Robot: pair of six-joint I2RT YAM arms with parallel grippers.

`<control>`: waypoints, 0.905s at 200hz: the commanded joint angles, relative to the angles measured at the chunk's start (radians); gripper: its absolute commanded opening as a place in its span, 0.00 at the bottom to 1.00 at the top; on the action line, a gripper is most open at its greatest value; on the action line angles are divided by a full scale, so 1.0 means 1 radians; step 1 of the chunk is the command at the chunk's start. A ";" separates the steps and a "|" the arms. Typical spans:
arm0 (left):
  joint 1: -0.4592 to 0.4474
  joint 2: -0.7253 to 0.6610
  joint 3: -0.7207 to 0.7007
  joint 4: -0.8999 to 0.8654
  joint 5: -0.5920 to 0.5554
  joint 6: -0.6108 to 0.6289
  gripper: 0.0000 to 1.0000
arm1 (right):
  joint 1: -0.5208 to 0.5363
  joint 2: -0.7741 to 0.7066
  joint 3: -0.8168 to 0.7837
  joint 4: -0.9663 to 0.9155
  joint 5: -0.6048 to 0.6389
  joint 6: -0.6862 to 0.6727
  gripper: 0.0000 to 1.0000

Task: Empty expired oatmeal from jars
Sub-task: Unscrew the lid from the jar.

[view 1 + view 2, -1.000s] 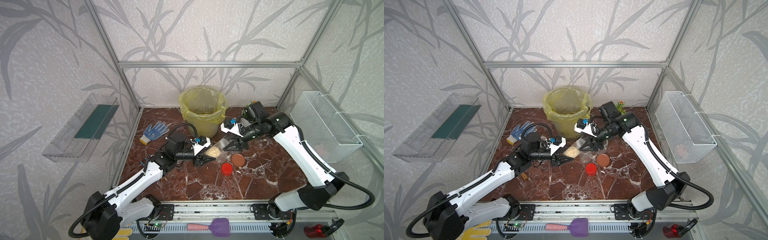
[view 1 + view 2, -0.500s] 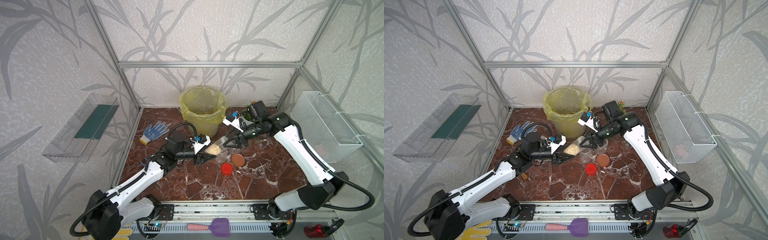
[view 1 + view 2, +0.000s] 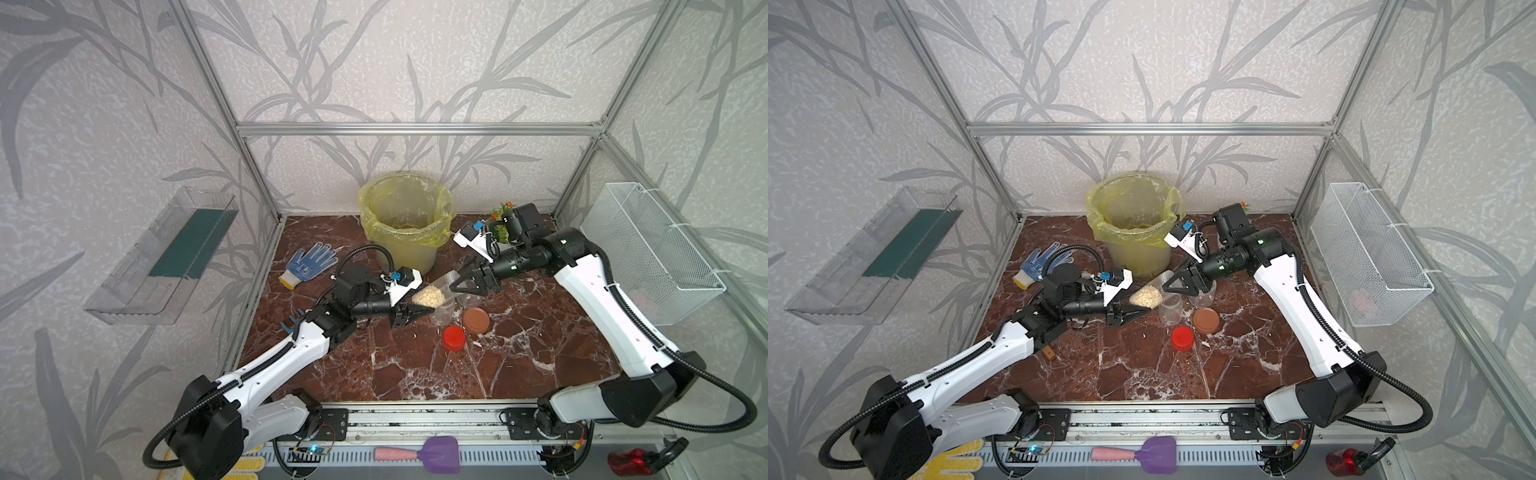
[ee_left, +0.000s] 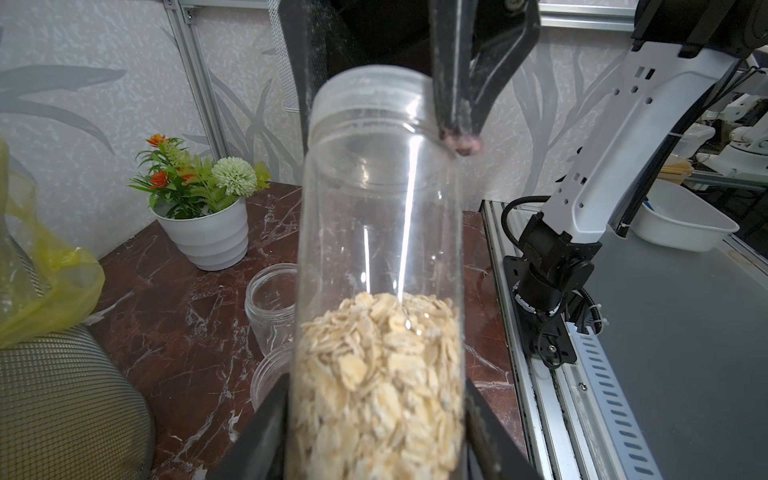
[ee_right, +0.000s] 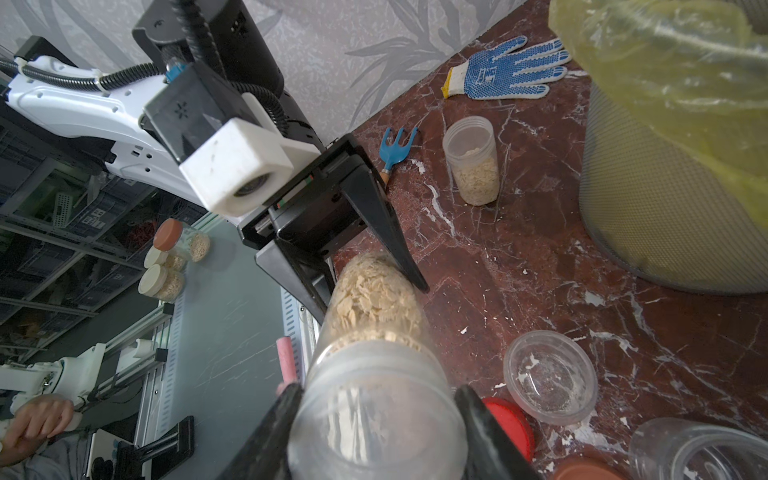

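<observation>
While the slim jar (image 3: 437, 290) hung tilted near the bin (image 3: 409, 257), your left gripper (image 3: 419, 306) clamped its low end, packed with oatmeal (image 3: 427, 296). Your right gripper (image 3: 460, 279) was closed on the clear lid (image 4: 370, 89) opposite.

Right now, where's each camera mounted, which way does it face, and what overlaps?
Top views: high in front, looking down on table, bin, both whole arms.
Left wrist: on the left arm, looking along the jar to the right pincer on its clear lid; own fingers show.
Right wrist: opposite way, along the jar to the left pincer; own fingers flank the lid.
Shared: wrist views see one jar of oatmeal from opposite ends.
</observation>
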 commanded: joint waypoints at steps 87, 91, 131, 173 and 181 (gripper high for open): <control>0.071 -0.019 0.035 -0.034 -0.156 -0.098 0.00 | 0.090 0.025 0.109 -0.185 -0.061 -0.027 0.51; 0.070 -0.020 0.038 -0.034 -0.155 -0.098 0.00 | 0.091 0.025 0.111 -0.185 -0.059 -0.028 0.52; 0.071 -0.016 0.057 -0.026 -0.143 -0.102 0.00 | 0.091 0.022 0.114 -0.187 -0.077 -0.047 0.56; 0.070 -0.008 0.071 -0.029 -0.139 -0.100 0.00 | 0.090 0.022 0.106 -0.182 -0.083 -0.052 0.61; 0.070 -0.009 0.070 -0.028 -0.137 -0.100 0.00 | 0.090 0.022 0.104 -0.179 -0.086 -0.055 0.62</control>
